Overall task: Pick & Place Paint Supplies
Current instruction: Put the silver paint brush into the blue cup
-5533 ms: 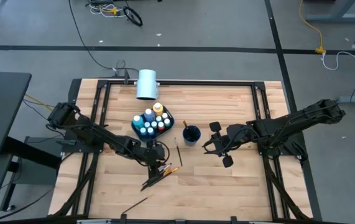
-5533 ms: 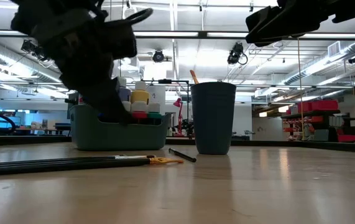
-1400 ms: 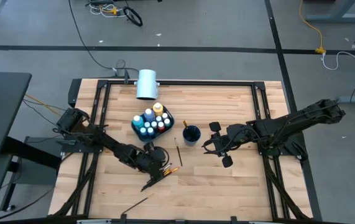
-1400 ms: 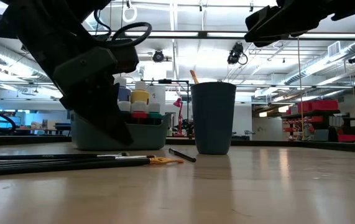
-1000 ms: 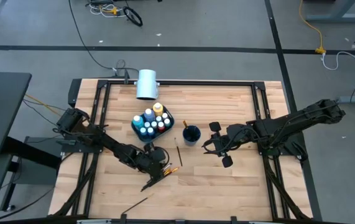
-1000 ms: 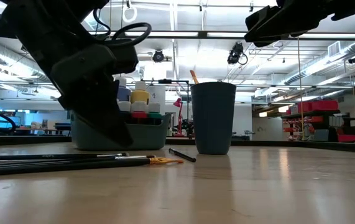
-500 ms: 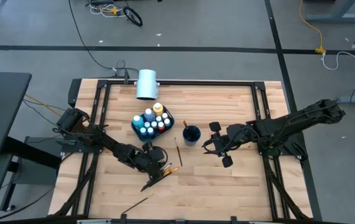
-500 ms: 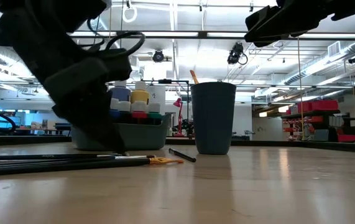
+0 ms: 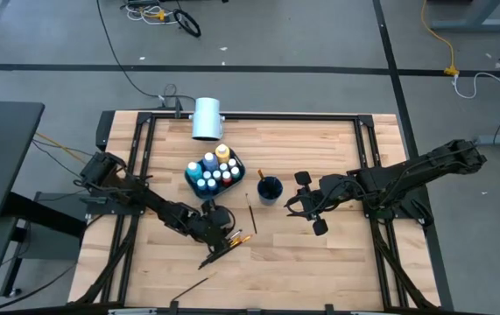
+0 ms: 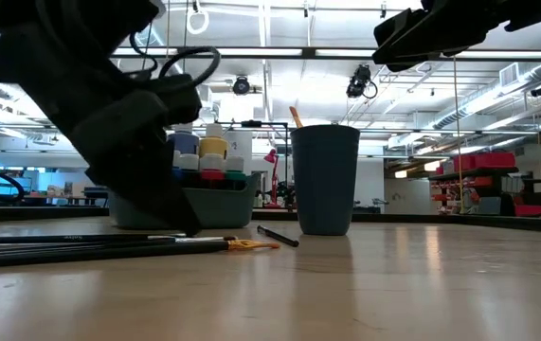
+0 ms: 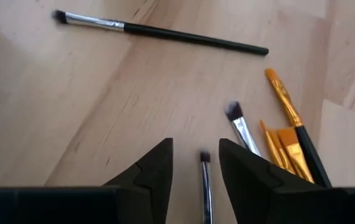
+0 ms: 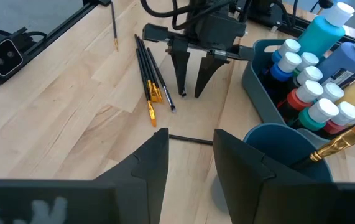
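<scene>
Several thin paintbrushes (image 9: pixel 228 243) lie side by side on the wooden table, bristles orange or dark (image 11: pixel 283 140). My left gripper (image 9: pixel 222 231) slants down just over them, open. Its fingers (image 11: pixel 158 168) stand on either side of one thin brush's bristle end (image 11: pixel 206 183); I cannot tell whether they touch it. One dark brush (image 11: pixel 165 34) lies alone beyond, near the blue cup (image 9: pixel 269 189). The cup holds an orange-bristled brush (image 12: pixel 345 140). Paint bottles (image 12: pixel 311 74) stand upright in a grey tray (image 10: pixel 213 204). My right gripper (image 9: pixel 297 206) waits open in the air right of the cup.
A large white cylinder (image 9: pixel 207 118) lies at the table's far edge behind the tray (image 9: pixel 190 181). Another thin brush (image 9: pixel 193 286) lies near the front edge. Black frame rails run along the table's sides. Bare wood lies right of the cup and at the front right.
My left gripper has sunk a little toward the brushes on the table, its fingers still apart. The brushes, the tray and the cup lie as before.
</scene>
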`<control>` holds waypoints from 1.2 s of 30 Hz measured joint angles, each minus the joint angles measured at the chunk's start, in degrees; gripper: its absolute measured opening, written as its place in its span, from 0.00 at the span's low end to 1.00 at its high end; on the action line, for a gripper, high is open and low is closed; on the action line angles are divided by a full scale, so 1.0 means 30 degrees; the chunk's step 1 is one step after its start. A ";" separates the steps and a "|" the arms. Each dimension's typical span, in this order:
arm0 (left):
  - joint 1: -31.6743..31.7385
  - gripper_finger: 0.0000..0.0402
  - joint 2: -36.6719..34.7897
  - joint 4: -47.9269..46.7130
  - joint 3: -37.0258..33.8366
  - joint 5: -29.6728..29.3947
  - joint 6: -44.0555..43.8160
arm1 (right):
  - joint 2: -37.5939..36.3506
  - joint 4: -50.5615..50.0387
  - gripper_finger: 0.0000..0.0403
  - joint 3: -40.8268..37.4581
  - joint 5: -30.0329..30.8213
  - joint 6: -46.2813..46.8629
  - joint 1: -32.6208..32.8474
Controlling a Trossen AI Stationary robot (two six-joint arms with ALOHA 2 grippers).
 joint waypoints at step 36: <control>-0.0509 0.02 -0.0554 -0.1184 -0.0028 0.1589 0.0601 | 0.0000 0.0146 0.32 -0.0015 0.0000 0.0000 0.0007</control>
